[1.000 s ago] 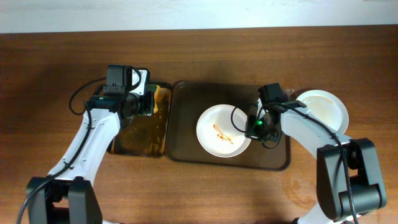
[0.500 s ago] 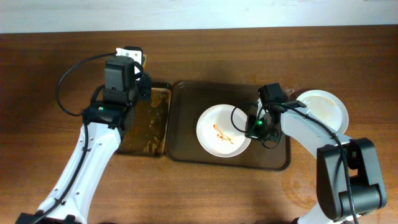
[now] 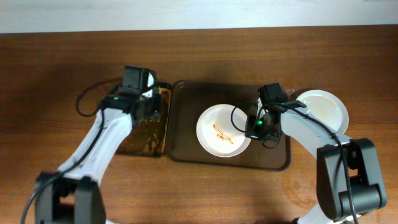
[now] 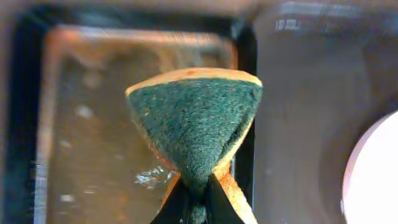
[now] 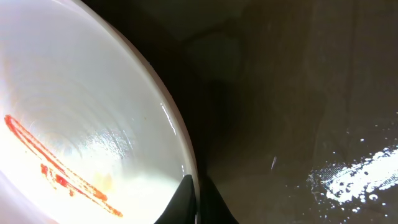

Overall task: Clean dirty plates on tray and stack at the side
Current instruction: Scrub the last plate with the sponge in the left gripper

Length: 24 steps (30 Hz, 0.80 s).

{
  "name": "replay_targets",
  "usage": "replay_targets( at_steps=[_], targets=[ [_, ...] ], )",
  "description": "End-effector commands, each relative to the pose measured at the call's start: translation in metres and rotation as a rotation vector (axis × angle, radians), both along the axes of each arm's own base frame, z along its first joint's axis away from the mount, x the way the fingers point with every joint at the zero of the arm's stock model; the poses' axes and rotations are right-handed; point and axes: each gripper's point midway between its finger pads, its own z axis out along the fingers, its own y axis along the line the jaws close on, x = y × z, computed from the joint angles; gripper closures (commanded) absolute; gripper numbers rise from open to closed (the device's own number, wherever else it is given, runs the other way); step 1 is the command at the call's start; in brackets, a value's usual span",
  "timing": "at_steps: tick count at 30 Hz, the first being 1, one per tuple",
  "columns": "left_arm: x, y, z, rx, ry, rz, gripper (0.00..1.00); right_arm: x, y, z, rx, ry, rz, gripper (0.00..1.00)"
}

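Observation:
A white plate (image 3: pixel 222 130) with orange-red sauce squiggles lies on the dark brown tray (image 3: pixel 186 149). My right gripper (image 3: pixel 254 127) is shut on its right rim; the right wrist view shows the plate (image 5: pixel 81 124) with the fingers (image 5: pixel 198 202) pinching its edge. A clean white plate (image 3: pixel 323 109) sits on the table right of the tray. My left gripper (image 3: pixel 149 99) is shut on a green-yellow sponge (image 4: pixel 196 127), held over the small black tray (image 4: pixel 93 137) near its right wall. The third plate does not show separately.
The small black tray (image 3: pixel 143 134) with its orange-stained wet floor sits just left of the brown tray. Wet patches glint on the brown tray floor (image 5: pixel 354 174). The wooden table (image 3: pixel 50 93) spreads around both trays.
My left arm lifted away from the black tray, then swung back right, and now holds the sponge over the tray's right side. The right arm and plate have not moved.

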Motion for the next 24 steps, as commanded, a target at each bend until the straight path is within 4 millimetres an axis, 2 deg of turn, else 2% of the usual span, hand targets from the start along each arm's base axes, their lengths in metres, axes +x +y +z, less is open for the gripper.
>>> replay_targets(
  at_steps=[1, 4, 9, 11, 12, 16, 20, 24],
  targets=[
    [-0.006, -0.024, -0.011, -0.121, 0.066, -0.049, 1.0, -0.003, 0.0, -0.003, -0.01, 0.008, -0.001, 0.96],
    [-0.018, -0.065, 0.0, -0.331, 0.098, -0.167, 1.0, -0.002, 0.0, -0.003, -0.009, 0.004, -0.001, 0.96],
    [-0.043, -0.134, 0.011, -0.515, 0.153, -0.328, 1.0, -0.002, 0.0, -0.003, -0.009, 0.005, -0.001, 0.96],
    [-0.048, -0.164, 0.006, -0.565, 0.176, -0.356, 1.0, -0.002, 0.0, -0.003, -0.009, 0.005, -0.001, 0.96],
    [-0.051, -0.184, -0.003, -0.588, 0.202, -0.348, 1.0, -0.002, 0.0, -0.003, -0.009, 0.005, -0.001, 0.96],
    [-0.065, -0.233, -0.022, -0.666, 0.275, -0.353, 1.0, -0.002, 0.0, -0.003, -0.009, 0.006, -0.001, 0.96],
    [-0.085, -0.266, -0.037, -0.689, 0.333, -0.357, 1.0, -0.002, 0.0, -0.003, -0.01, 0.008, -0.001, 0.96],
    [-0.104, -0.281, -0.061, -0.657, 0.392, -0.366, 1.0, -0.003, 0.0, -0.003, -0.01, 0.008, -0.001, 0.96]
  ],
)
